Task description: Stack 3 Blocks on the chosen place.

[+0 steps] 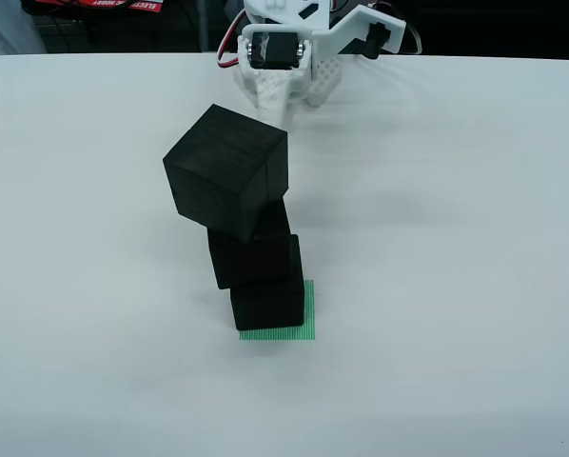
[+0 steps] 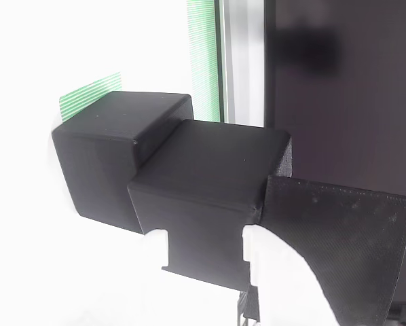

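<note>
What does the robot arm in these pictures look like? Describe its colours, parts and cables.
In the view from the front, the arm is made of white plastic parts with rounded edges. A black motor block sits in a white bracket, and another black part shows at the upper right. Thin red and white cables loop beside the motor. No markings on the arm can be read.

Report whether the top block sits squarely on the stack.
Not squarely: the top block is twisted and overhangs the middle block.
</note>
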You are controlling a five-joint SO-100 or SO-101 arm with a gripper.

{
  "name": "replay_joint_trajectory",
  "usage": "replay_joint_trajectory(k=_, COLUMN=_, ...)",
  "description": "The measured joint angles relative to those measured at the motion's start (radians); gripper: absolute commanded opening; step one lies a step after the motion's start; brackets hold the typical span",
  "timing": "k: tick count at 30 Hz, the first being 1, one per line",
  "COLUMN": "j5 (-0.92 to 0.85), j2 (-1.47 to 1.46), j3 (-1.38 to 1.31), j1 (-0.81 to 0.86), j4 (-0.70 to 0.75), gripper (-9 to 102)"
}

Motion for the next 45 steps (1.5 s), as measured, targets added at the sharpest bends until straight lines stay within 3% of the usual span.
replay_joint_trajectory(k=8, j5=0.000, j2=0.000, j3=0.000, j1=0.000, j4=0.000, gripper=0)
replay_joint_trajectory(k=45, j5=0.000, j2=0.000, j3=0.000, j1=0.000, j4=0.000, gripper=0)
